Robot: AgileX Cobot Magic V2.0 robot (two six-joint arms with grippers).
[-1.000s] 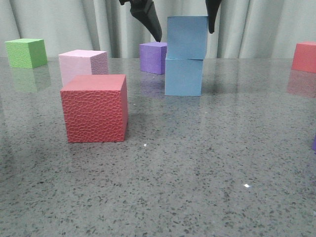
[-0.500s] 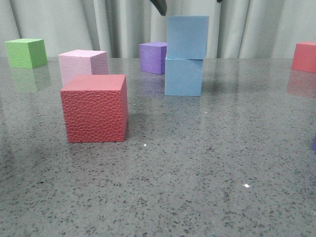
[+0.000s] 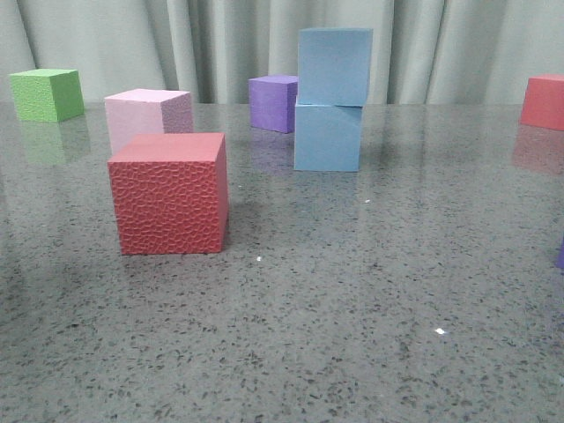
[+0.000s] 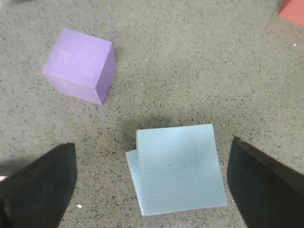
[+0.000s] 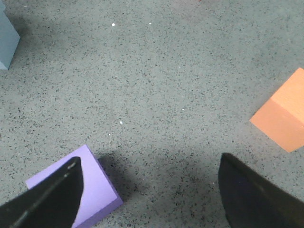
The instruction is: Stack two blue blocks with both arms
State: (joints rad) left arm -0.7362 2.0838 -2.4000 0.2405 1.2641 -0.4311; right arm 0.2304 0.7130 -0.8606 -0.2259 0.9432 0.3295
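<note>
In the front view, a green cube sits at the far left, then a pale pink cube with a red textured cube in front of it. A purple cube stands left of centre, just behind the two blue blocks: the upper blue block rests on the lower blue block, slightly skewed. Another red cube is at the right edge. The left gripper hangs spread wide above the stack, touching nothing. The right gripper is likewise spread apart over bare table, an orange cube at right.
</note>
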